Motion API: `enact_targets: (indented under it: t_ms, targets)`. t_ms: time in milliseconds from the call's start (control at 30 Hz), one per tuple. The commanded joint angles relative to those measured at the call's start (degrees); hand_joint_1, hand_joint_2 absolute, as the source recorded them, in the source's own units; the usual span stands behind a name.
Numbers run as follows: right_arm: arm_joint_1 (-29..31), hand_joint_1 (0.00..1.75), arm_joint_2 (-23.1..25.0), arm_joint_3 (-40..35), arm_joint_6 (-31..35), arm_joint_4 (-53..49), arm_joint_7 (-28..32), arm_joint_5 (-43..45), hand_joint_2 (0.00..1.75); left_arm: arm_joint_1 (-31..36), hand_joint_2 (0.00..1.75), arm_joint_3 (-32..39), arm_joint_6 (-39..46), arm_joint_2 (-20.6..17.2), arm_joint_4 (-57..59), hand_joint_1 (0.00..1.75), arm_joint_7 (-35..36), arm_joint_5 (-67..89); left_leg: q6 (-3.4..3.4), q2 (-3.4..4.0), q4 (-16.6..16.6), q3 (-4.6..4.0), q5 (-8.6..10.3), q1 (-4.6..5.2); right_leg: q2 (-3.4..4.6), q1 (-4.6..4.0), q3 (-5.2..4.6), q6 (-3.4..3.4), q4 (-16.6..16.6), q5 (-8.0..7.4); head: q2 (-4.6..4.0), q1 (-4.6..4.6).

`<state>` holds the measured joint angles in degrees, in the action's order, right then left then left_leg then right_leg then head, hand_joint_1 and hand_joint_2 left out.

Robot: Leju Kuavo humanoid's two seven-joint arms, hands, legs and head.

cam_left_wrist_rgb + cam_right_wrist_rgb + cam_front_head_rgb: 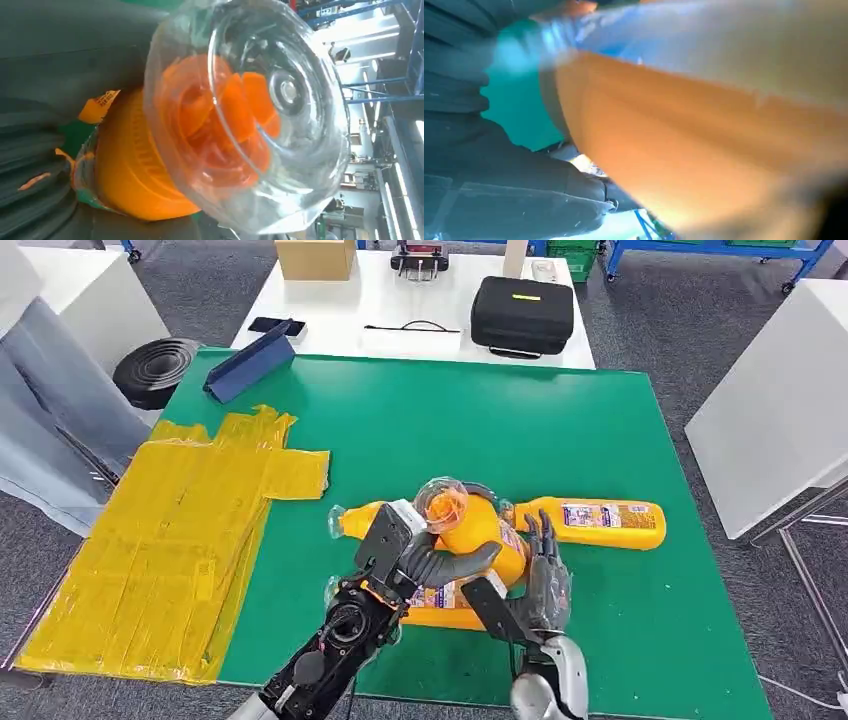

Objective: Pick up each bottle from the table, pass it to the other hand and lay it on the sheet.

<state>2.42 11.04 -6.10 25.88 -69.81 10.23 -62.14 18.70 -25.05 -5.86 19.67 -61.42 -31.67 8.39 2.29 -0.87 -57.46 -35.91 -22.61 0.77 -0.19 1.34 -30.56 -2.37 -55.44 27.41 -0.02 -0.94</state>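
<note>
An orange bottle (480, 535) with a clear domed cap (441, 503) is held above the green table (450, 410), near its front edge. My left hand (415, 560) grips it just below the cap, thumb across the body. My right hand (540, 585) is open beside its lower part, fingers upright. The left wrist view has the cap (260, 115) close up, and the right wrist view a blurred orange body (699, 145). Three more orange bottles lie on the table: one to the right (600, 524), one behind my left hand (358, 521), one under the hands (440, 615). The yellow sheet (180, 530) covers the table's left side.
A blue folded stand (250, 363) sits at the table's far left corner. Behind is a white table with a black case (522, 312) and a cardboard box (315, 258). A person (50, 410) stands at the left, and a white cabinet (770, 420) stands right.
</note>
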Motion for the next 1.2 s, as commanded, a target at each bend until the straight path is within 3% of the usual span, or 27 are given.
enact_targets:
  t_ms: [33, 1200]
  targets:
    - [3.5, 0.00, 0.7, -0.5, 1.1, 3.8, 3.3, 3.7, 0.00, 3.1, 1.75, 1.7, 1.9, -1.6, 4.2, 1.75, -0.8, -1.2, -0.23, 0.23, 0.0, 0.36, -0.14, -0.11, 0.17, -0.12, 0.36, 0.20, 0.1, 0.05, 0.00, 0.00]
    - [5.2, 0.00, 0.4, -3.2, -1.1, 5.8, 6.5, 7.6, 0.00, 3.9, 1.75, 6.2, 13.0, -1.7, 6.4, 1.75, -2.5, 6.2, -0.17, 0.14, 0.0, 0.23, -0.06, -0.08, 0.10, -0.08, 0.23, 0.15, 0.1, 0.02, 0.00, 0.00]
